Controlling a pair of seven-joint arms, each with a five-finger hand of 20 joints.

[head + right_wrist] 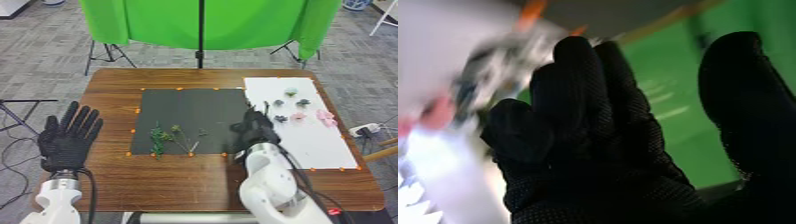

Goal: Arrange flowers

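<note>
In the head view my right hand (256, 129) is over the seam between the black sheet (200, 107) and the white sheet (266, 92). In the right wrist view the right hand (598, 135) has its fingers raised and relaxed, thumb apart, nothing held. My left hand (67, 136) is off the table's left side, fingers straight. Green stems (158, 140) and a thin branching sprig (179, 135) lie on the black sheet. On the white sheet are a pale green-white flower (290, 92), several grey-blue flowers (303, 102), a pink flower (298, 116) and a larger pink one (327, 118).
Orange tape (139, 110) marks the sheets' edges on the brown table (115, 100). A green cloth (160, 27) hangs on stands behind the table. A white plug box (364, 130) with cables is beyond the right edge.
</note>
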